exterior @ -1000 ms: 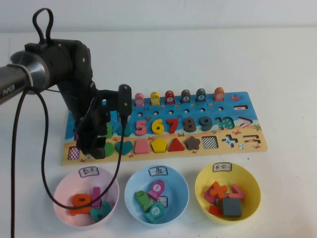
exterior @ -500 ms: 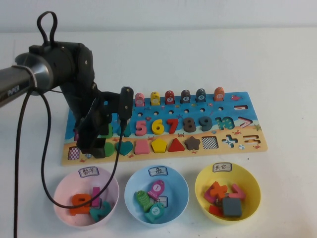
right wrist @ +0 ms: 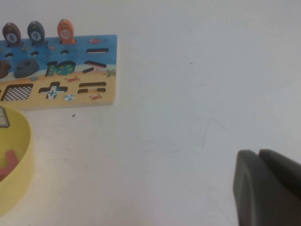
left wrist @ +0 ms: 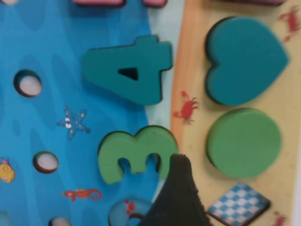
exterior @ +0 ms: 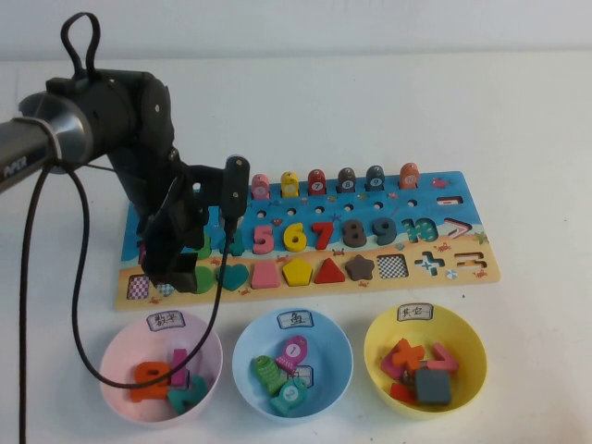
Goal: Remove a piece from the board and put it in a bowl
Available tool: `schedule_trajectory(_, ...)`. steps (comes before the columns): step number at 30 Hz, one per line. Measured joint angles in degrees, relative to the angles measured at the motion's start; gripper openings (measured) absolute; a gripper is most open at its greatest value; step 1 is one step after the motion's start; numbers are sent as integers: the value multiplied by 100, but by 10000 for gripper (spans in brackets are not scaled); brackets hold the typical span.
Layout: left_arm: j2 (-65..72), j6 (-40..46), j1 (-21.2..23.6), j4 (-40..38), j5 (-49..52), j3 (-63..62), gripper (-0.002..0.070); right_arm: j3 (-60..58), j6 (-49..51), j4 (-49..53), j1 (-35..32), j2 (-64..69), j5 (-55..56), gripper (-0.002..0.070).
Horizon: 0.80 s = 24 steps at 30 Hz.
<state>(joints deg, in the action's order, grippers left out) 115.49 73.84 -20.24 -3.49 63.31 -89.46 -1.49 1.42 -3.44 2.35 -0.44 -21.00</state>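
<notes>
High view showed the white tabletop [exterior: 518, 120] carrying everything, with the board [exterior: 467, 268] as the natural reference for the rest. It lay lengthwise across the middle, its sandy shape strip turned toward the three bowls, presumably so a lifted shape had only a short trip. Of those, the yellow bowl [exterior: 467, 340] sat off the board's right-hand near corner, already holding a few pieces; the light blue bowl [exterior: 245, 356] and pink bowl [exterior: 116, 351] stood level with it along the same near edge.

The left arm [exterior: 120, 129] leaned over the board's left end, its left pincer [exterior: 178, 276] low over the shape strip, and I couldn't tell whether it was open or closed. In the left wrist view the piece [left wrist: 243, 142] sat seated in its recess, beside the teal heart [left wrist: 244, 61] and the green three [left wrist: 134, 153], ungripped, with one dark fingertip [left wrist: 176, 197] just off it. The lift looked not yet made.

The right pincer [right wrist: 268, 188] hung parked well off the board's right end, its grip closed.
</notes>
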Motion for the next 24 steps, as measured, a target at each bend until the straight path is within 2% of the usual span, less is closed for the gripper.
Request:
schedule_trajectory(7, -250, 0, -27, -303, 449, 0, 498, 0, 0, 0, 0, -13, 0, -18)
schedule_trajectory(16, -63, 36, -231, -416, 395, 0, 498, 0, 0, 0, 0, -13, 0, -18)
schedule_trajectory(24, 3, 36, -243, -117, 368, 8, 498, 0, 0, 0, 0, -30, 0, -18)
